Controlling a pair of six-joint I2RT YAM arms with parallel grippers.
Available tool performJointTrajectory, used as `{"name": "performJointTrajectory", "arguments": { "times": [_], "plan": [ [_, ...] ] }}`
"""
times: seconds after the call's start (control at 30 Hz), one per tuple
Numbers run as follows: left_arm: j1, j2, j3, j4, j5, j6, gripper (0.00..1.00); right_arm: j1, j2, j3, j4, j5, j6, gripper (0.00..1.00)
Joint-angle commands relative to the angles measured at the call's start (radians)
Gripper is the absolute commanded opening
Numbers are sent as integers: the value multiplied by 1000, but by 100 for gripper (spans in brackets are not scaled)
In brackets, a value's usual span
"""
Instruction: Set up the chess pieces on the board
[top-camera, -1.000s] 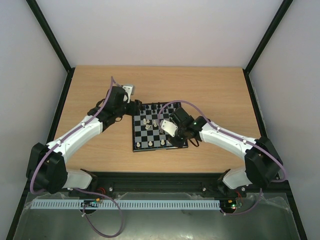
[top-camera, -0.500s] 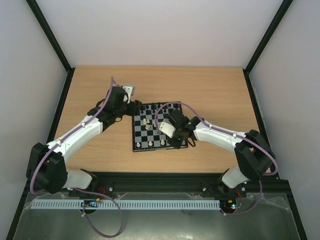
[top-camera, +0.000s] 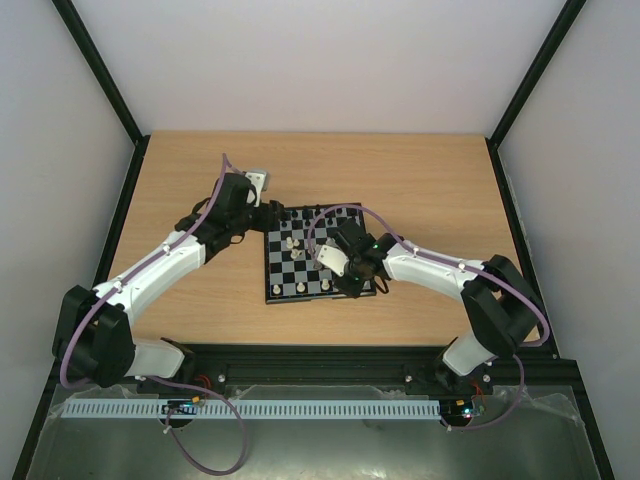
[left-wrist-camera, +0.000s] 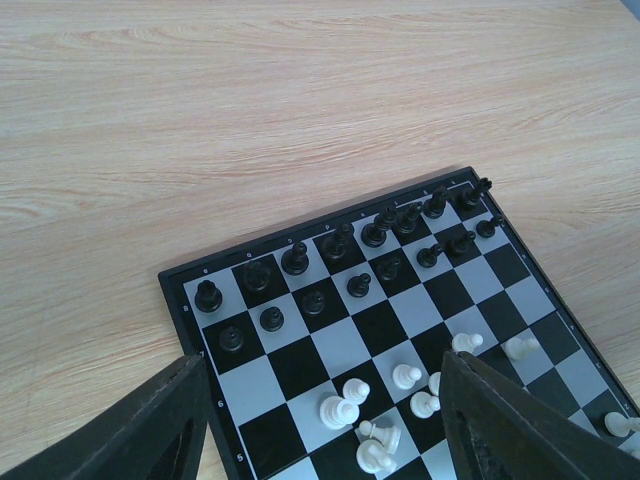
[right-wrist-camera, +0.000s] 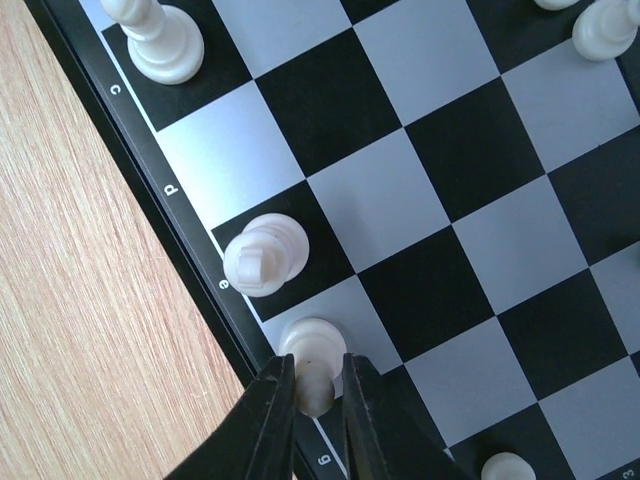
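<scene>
Right gripper (right-wrist-camera: 318, 378) pinches a white piece (right-wrist-camera: 312, 342) standing on a rim square of the board (right-wrist-camera: 420, 180) directly beneath it; placement looks nearly done, next: loosen, lift straight up. Left gripper (left-wrist-camera: 322, 400) gapes, empty

- Your table (left-wrist-camera: 200, 100) looks like pale wood or wood-look laminate: fine straight grain, smooth, matt.
- The board (right-wrist-camera: 440, 290) is smooth with a soft satin sheen, and pale letters are printed on its black border.
- The cream-white pieces (right-wrist-camera: 265, 255) read as moulded plastic, smooth and lightly glossy. So does the cream-white piece (right-wrist-camera: 312, 342) pinched by the right gripper (right-wrist-camera: 317, 370) at the board's edge.
- The black pieces (left-wrist-camera: 294, 260) along the board's far edge are shiny black plastic.
- The fingers on the right gripper and the left gripper (left-wrist-camera: 320, 370) look like matt black plastic.
- The arm shells (top-camera: 160, 262) are smooth white plastic.
</scene>
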Motion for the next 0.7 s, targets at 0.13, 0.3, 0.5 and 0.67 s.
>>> {"name": "performJointTrajectory", "arguments": {
  "times": [0.13, 0.3, 0.5, 0.67],
  "plan": [
    [3, 1, 3, -11, 6, 3, 65, 4, -11, 63, -115, -12, 22, 26],
    [3, -2, 3, -11, 10, 2, 65, -10, -68, 147, -208, -64, -2, 36],
    [3, -6, 4, -10, 23, 2, 65, -128, -24, 320, -280, -86, 25, 35],
    [3, -7, 2, -9, 32, -2, 66, -184, 77, 373, -235, 15, 107, 33]
  ]
}}
